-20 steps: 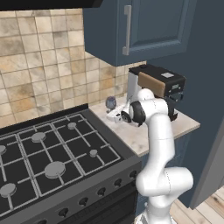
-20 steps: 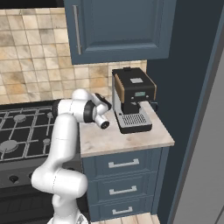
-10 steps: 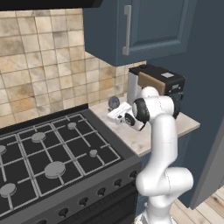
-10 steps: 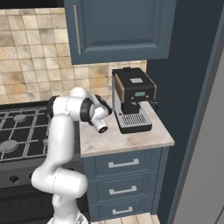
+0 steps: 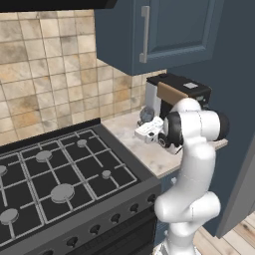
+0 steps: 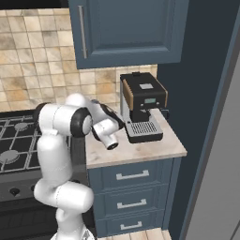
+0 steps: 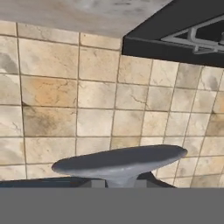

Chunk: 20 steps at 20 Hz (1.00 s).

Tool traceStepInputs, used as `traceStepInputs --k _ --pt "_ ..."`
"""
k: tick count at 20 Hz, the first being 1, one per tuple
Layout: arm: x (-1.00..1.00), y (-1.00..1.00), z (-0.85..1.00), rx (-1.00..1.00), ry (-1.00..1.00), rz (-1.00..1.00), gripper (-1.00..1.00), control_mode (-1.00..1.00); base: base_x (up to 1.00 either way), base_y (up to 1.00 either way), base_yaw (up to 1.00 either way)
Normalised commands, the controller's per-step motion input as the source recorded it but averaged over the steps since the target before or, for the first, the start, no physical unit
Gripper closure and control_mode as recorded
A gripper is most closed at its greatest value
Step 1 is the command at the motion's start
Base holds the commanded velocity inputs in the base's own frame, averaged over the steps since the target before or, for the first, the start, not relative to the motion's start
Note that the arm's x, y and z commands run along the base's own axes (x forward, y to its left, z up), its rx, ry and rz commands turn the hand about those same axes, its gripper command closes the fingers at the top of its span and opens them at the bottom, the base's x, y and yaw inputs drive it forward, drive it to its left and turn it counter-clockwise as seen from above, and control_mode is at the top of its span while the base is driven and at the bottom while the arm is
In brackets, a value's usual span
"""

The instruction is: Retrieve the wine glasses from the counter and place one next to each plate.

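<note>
Beige countertop (image 5: 149, 152) by the coffee machine (image 6: 140, 110), no legible writing, has the tool (image 5: 145, 130) pinching a glass (image 7: 120, 162).

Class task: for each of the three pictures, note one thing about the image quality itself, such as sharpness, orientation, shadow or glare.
Left base view: evenly lit, no glare; the wine glass is a small blurred grey shape behind the gripper. Right base view: soft, coarse rendering, with only a faint shadow under the coffee machine. Hand view: rolled upside down, the stove at the top, the glass's foot large and close.
</note>
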Motion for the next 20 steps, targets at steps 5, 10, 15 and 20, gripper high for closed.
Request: traceStepInputs --k 5,10,15,20 --pt "-0.98 -0.81 0.72 0.02 0.05 -0.02 1.0 -1.0 0.0 0.0 0.0" --pt "-0.76 -0.69 0.77 0.02 0.24 -0.11 1.0 -1.0 0.0 0.0 0.0" --pt "-0.65 -0.76 0.72 0.01 0.38 -0.13 1.0 -1.0 0.0 0.0 0.0" --pt "-0.74 -0.57 0.26 0.01 0.18 -0.05 1.0 -1.0 0.0 0.0 0.0"
